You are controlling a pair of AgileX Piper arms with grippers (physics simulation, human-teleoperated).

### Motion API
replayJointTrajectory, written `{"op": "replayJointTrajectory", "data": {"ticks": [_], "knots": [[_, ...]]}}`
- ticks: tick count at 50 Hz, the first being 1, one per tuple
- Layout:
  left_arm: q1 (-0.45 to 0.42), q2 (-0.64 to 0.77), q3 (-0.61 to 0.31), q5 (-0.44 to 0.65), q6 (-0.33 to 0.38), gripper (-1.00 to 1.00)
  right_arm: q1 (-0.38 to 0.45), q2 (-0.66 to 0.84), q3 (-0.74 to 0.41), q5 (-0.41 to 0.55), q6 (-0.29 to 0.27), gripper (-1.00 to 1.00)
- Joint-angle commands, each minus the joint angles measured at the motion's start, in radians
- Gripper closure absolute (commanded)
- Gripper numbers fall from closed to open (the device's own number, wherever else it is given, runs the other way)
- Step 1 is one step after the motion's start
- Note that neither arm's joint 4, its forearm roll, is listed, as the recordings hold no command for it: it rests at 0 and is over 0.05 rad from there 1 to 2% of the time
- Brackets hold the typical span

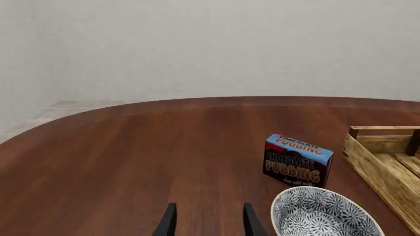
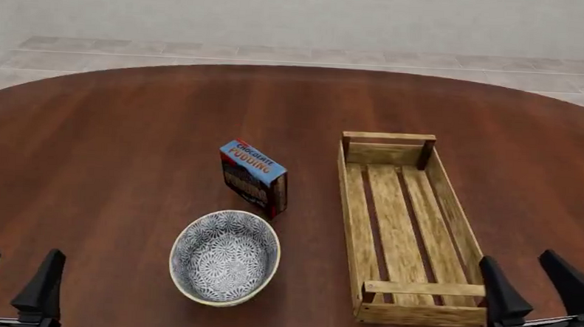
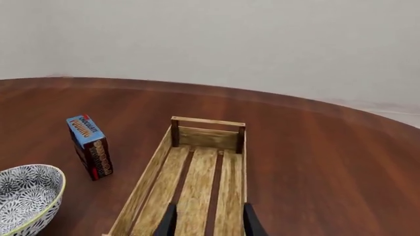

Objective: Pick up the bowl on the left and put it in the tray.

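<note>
The bowl (image 2: pixel 225 257), round with a blue-and-white floral inside and a cream rim, rests on the table in front of a pudding box; it also shows as the bowl (image 1: pixel 325 215) and the bowl (image 3: pixel 25 195) in the wrist views. To its right lies the tray (image 2: pixel 407 226), a long wooden slat crate with nothing in it, seen too as the tray (image 3: pixel 196 179) and the tray (image 1: pixel 387 164). My left gripper (image 2: pixel 13 273) is open at the near left edge, well left of the bowl. My right gripper (image 2: pixel 535 281) is open just right of the tray's near end.
A blue chocolate pudding box (image 2: pixel 254 177) stands upright just behind the bowl, left of the tray. The round dark wooden table (image 2: pixel 125 141) stretches far back, with pale floor and wall beyond it.
</note>
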Motion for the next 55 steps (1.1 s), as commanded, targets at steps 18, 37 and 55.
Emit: {"op": "replayJointTrajectory", "data": {"ticks": [18,37,55], "knots": [[0.000,0.000,0.000,0.000,0.000,-1.00,0.177,0.144,-0.157,0.088,-0.011,-1.00],[0.000,0.000,0.000,0.000,0.000,-1.00,0.253,0.186,-0.217,0.134,-0.052,-1.00],[0.000,0.000,0.000,0.000,0.000,-1.00,0.372,0.267,-0.282,0.162,0.002,-1.00]]}}
